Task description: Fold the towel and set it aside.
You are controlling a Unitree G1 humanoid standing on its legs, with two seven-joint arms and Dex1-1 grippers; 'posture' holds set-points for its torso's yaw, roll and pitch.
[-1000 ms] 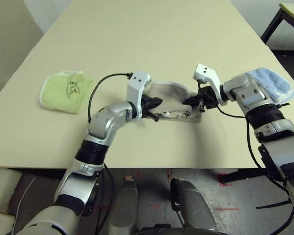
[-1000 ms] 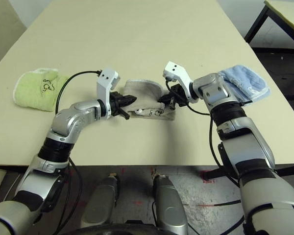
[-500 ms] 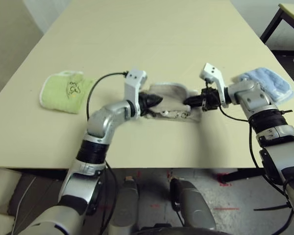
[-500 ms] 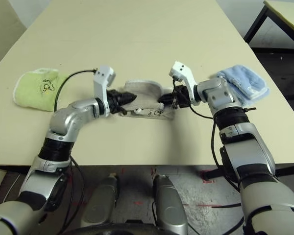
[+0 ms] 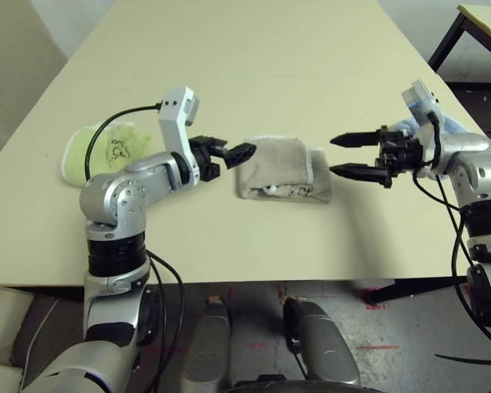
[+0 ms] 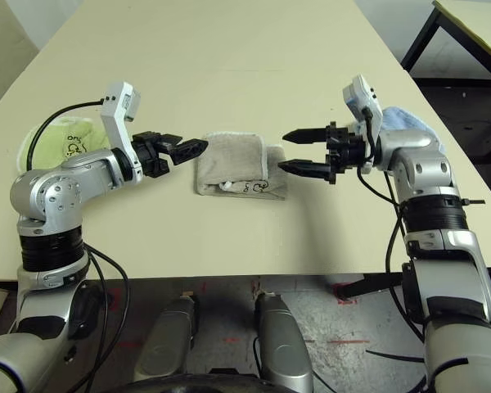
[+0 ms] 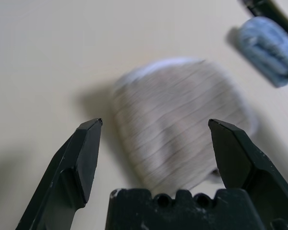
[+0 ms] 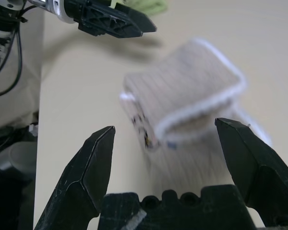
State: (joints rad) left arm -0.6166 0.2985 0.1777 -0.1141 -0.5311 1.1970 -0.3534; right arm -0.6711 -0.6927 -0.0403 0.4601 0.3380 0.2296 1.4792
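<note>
Both grippers have let go and drawn apart from the beige terry cloth towel with white stitched edging (image 5: 283,169), which a second ago they were pinching at its two ends. That towel now lies folded into a compact packet near the front middle of the pale desk (image 5: 254,57), its small embroidered mark facing the front edge.

Just left of the towel hovers the left gripper (image 5: 226,153), its black fingers (image 7: 84,158) spread wide with nothing between them. Right of the towel, a little farther off, is the right gripper (image 5: 358,155), pointing back at it with its fingers equally spread and empty. A lime-green folded towel (image 5: 112,149) sits well to the left of the beige one, partly behind the left arm, and a light blue folded towel (image 6: 399,119) peeks out behind the right wrist.

Folding looks done; setting aside remains. A one-sided pinch on the top layer could let the packet unfold as it lifts, and a careless sweep might knock a neighbouring towel.
</note>
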